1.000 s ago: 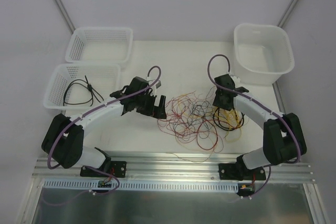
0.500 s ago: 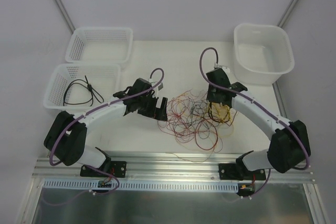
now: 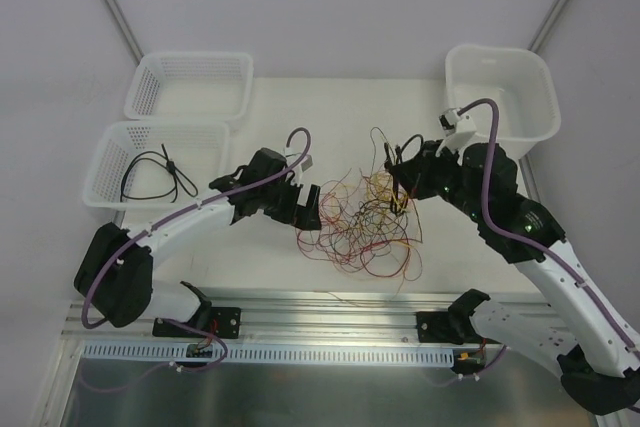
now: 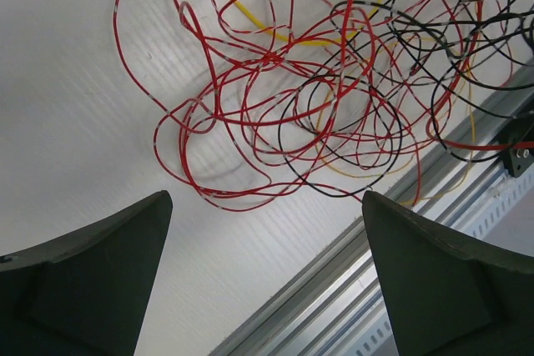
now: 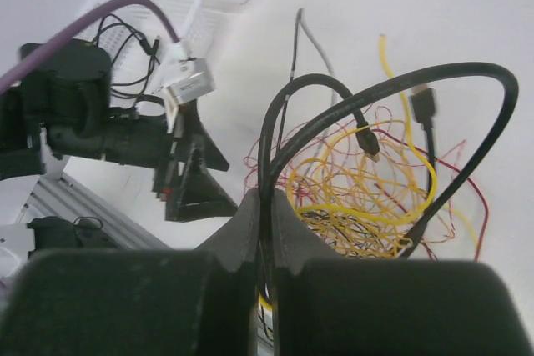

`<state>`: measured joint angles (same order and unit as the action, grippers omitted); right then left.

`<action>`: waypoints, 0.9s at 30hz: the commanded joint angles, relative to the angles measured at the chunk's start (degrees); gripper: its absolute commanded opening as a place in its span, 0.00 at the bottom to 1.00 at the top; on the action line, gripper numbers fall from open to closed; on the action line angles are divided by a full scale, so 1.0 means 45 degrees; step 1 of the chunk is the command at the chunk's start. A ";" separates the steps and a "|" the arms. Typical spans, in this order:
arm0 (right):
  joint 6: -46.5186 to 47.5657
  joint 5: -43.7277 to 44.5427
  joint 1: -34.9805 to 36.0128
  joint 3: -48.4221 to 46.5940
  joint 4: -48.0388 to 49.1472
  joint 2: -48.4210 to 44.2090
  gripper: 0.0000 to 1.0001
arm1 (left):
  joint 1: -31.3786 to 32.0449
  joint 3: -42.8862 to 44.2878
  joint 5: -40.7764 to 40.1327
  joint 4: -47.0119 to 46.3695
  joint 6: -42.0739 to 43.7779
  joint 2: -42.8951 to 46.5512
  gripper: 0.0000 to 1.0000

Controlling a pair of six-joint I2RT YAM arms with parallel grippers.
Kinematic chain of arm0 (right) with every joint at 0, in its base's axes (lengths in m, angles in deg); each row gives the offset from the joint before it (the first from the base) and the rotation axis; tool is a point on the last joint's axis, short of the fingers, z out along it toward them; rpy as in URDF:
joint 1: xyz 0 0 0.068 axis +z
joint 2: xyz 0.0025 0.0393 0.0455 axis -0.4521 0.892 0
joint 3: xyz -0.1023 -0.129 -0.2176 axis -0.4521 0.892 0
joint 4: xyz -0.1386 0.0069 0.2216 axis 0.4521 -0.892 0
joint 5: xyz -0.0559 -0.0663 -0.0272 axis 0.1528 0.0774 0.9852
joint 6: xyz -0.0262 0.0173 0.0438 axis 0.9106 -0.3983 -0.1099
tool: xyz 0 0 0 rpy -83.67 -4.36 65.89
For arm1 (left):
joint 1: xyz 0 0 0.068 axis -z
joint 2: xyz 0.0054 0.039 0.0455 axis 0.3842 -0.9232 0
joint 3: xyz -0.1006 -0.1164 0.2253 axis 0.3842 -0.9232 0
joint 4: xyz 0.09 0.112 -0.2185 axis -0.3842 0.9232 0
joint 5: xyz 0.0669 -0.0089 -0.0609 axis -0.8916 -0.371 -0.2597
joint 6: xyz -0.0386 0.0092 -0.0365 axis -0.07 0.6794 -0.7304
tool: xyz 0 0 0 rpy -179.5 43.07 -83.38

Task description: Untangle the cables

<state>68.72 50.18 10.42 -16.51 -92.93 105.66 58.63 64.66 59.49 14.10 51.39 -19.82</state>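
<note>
In the top view, you see the cables (image 3: 362, 225) as a red, yellow and black tangle at the frame's centre, lying on the table (image 3: 330, 107). Your left gripper (image 3: 306, 209) sits at the tangle's left edge, jaws spread wide and holding nothing. Your right gripper (image 3: 397, 179) is at its upper right, clamped on some of the black ones.

In the left wrist view, the fingers (image 4: 92, 281) fill the lower corners, far apart. Red loops (image 4: 271, 57) spread across the upper frame above them.

In the right wrist view, the fingers (image 5: 242, 239) meet at bottom centre. They pinch black cable loops (image 5: 392, 81) that arch over the yellow wires (image 5: 359, 206).
</note>
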 commanded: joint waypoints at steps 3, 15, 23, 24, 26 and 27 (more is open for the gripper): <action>0.0423 0.2712 0.0168 -0.0383 -0.2307 0.0378 0.01 | 0.0079 0.0354 0.1131 -0.0448 0.0704 0.1363 0.99; -0.0960 0.0096 0.0363 0.2019 0.0500 0.0300 0.01 | 0.2146 -0.0916 0.0063 -0.3823 -0.1873 0.4335 0.99; -0.1586 -0.1075 0.0520 0.2235 0.1108 -0.0050 0.01 | 0.4529 -0.1248 -0.1657 -0.7788 -0.1210 0.2266 0.92; -0.1566 -0.1077 0.0520 0.2235 0.1069 -0.0128 0.01 | 0.4609 -0.1267 -0.1757 -0.8063 -0.1112 0.2032 0.90; -0.1566 -0.1019 0.0520 0.2234 0.0875 -0.0304 0.01 | 0.4785 -0.1268 -0.1991 -0.8841 -0.0994 0.1368 0.85; -0.1547 -0.1018 0.0520 0.2254 0.0835 -0.0363 0.01 | 0.4844 -0.1248 -0.2050 -0.9079 -0.0955 0.1172 0.83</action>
<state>62.91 47.37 12.39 -6.08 -91.77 106.20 79.32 59.29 53.50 -16.60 45.30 -12.63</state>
